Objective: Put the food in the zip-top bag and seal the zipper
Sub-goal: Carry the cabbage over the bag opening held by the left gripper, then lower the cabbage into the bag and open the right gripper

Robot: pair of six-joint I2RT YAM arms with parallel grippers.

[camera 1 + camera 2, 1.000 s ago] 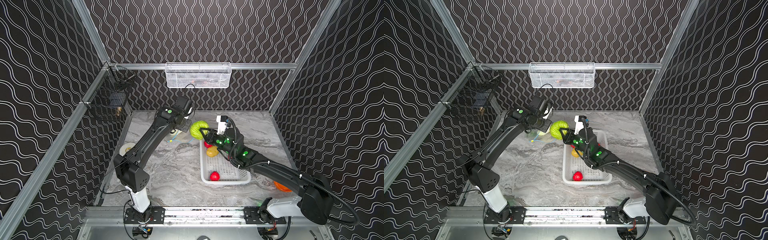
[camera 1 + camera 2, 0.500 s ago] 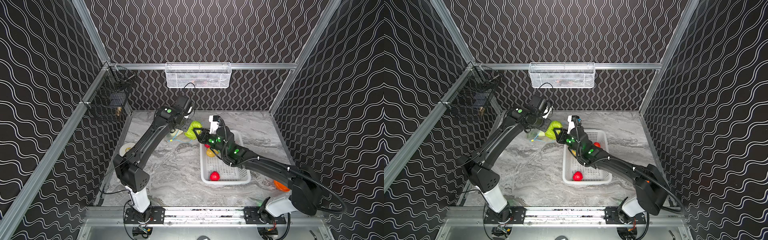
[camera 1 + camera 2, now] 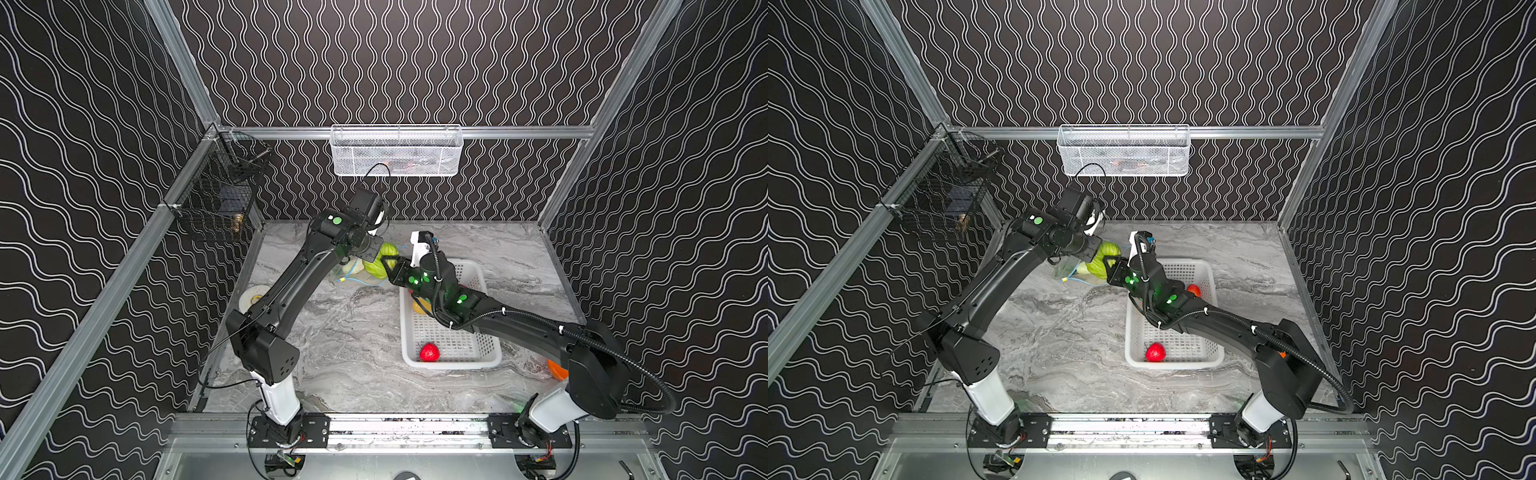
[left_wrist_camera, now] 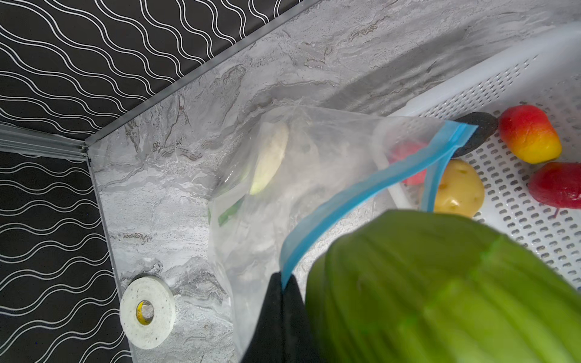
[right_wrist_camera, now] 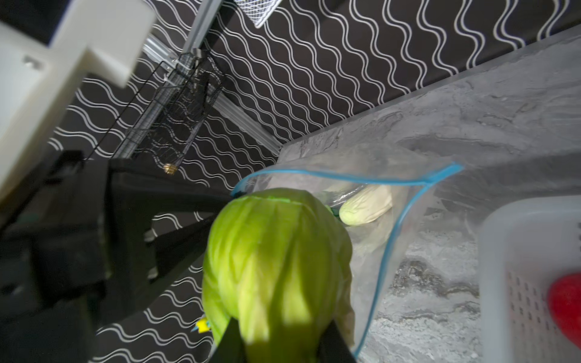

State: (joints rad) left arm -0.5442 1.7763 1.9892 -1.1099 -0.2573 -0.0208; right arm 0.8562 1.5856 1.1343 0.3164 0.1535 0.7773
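My left gripper (image 4: pixel 284 281) is shut on the light-blue zipper (image 4: pixel 361 195) edge of the clear zip-top bag (image 4: pixel 283 195), holding its mouth up and open. A white radish (image 4: pixel 270 157) lies inside. My right gripper (image 5: pixel 279 342) is shut on the green cabbage (image 5: pixel 276 267) and holds it at the bag's mouth (image 3: pixel 376 266). The yellow slider (image 5: pixel 201 325) hangs at one end of the zipper. More food sits in the white basket (image 3: pixel 451 363): a red strawberry (image 3: pixel 429 352), a yellow piece (image 4: pixel 460 188), a red-yellow fruit (image 4: pixel 528 138), a dark item (image 4: pixel 478 132).
A roll of tape (image 3: pixel 252 297) lies by the left wall. A white wire basket (image 3: pixel 397 149) hangs on the rear wall and a black wire cage (image 3: pixel 216 199) on the left rail. An orange object (image 3: pixel 557 370) shows behind the right arm's base.
My right gripper has carried the cabbage leftward from above the basket to the bag's mouth. The left gripper has kept hold of the bag's edge in place.
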